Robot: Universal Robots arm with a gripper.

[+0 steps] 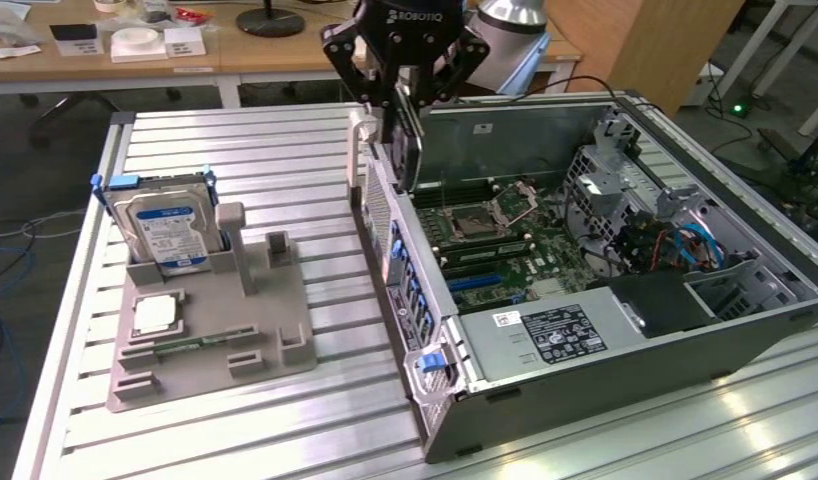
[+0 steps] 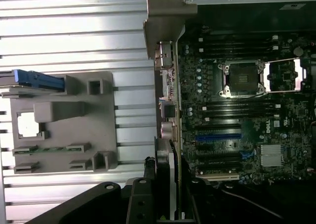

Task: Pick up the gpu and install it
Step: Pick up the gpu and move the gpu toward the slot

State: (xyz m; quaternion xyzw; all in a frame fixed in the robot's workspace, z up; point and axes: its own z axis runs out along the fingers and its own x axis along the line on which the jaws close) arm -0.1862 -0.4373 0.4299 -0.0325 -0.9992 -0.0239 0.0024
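The end effector (image 1: 406,100) is squeezing shut on the gpu (image 1: 409,150) and holding it just above the back wall of the open computer case (image 1: 623,380). The gpu is hanging straight down on its edge, looking thin, flat and dark. Inside the case, the green motherboard (image 1: 516,250) is lying flat, showing long slots and a square metal socket, with open room above it. Beside the case, a gray plastic holder (image 1: 209,350) is sitting on the ribbed, shiny metal worktop (image 1: 249,420). It is carrying a boxy hard drive (image 1: 169,225) and a small silver chip (image 1: 156,315).
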